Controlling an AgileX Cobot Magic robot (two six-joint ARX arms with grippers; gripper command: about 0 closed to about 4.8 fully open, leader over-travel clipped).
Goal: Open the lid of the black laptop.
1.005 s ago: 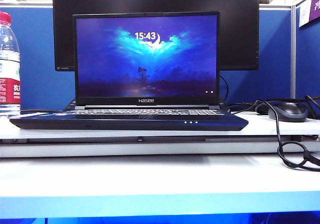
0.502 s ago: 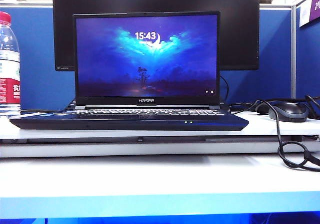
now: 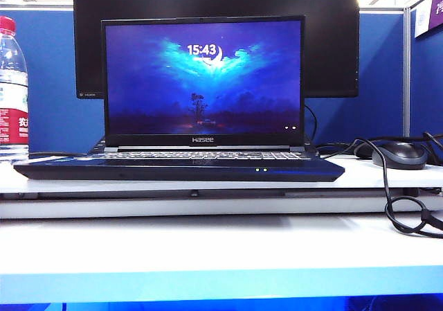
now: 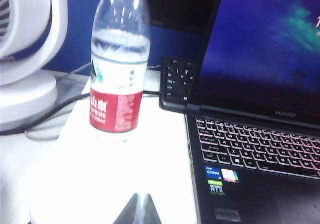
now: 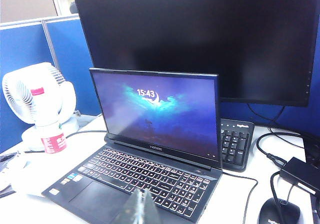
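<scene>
Both grippers hang clear of the work with their fingers pressed together on nothing: the right gripper point(image 5: 142, 207) shows as a pale wedge above the front edge of the black laptop point(image 5: 135, 181), and the left gripper point(image 4: 139, 210) as a grey wedge above the white desk point(image 4: 120, 179), just beside the laptop's left palm rest. From the right gripper, the lid point(image 5: 157, 114) lies straight ahead and higher, standing near upright on its hinge, so by my judgement the opening is already done and nothing is left to lift. Its long axis runs side to side across both grippers' line of approach, and its top edge is a thin straight rim. The right arm sits nearer the lid's middle; the left arm is nearer its left corner. The lid is a thin, rigid black panel with a narrow bezel and a glossy lit screen showing a blue picture and a clock; the base is matte black, with a backlit keyboard and stickers. Farther ahead stands a larger dark monitor point(image 5: 200, 39). Beyond the left gripper are a clear plastic water bottle point(image 4: 119, 64) with a red label and a white fan point(image 4: 25, 44); a separate black keyboard point(image 5: 236, 143) and a mouse point(image 5: 279, 213) lie to the right gripper's right.
</scene>
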